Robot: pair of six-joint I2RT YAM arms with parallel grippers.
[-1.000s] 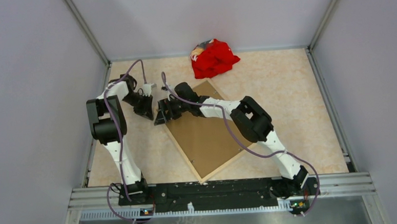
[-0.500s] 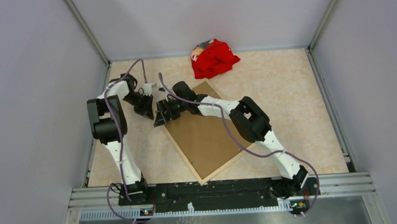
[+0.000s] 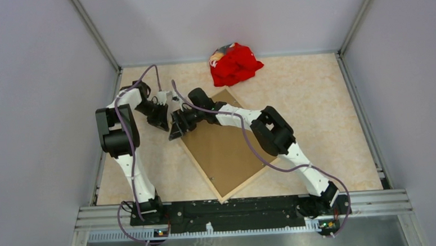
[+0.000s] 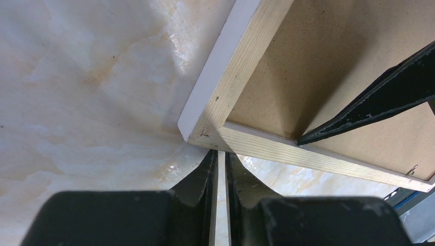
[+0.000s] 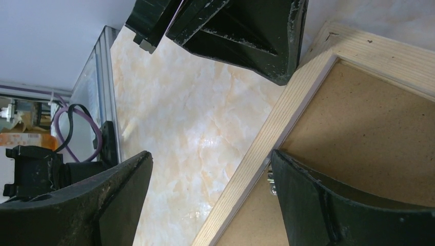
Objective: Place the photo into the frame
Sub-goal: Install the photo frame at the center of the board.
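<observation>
Right claw (image 5: pixel 211 156) is spread wide astride a rail of the face-down frame (image 4: pixel 246 56) near its 10 o'clock corner, presumably to reach the backing board (image 3: pixel 223 151), while the left claw (image 4: pixel 220 166) is held clenched and empty at that corner; the photo is unseen.

Red crumpled cloth (image 3: pixel 233 64): well beyond the right gripper (image 3: pixel 176 125), by the far edge. Brown backing board (image 3: pixel 223 151): lying flat, directly beneath that gripper. Marbled beige tabletop (image 3: pixel 316 106): under both.
</observation>
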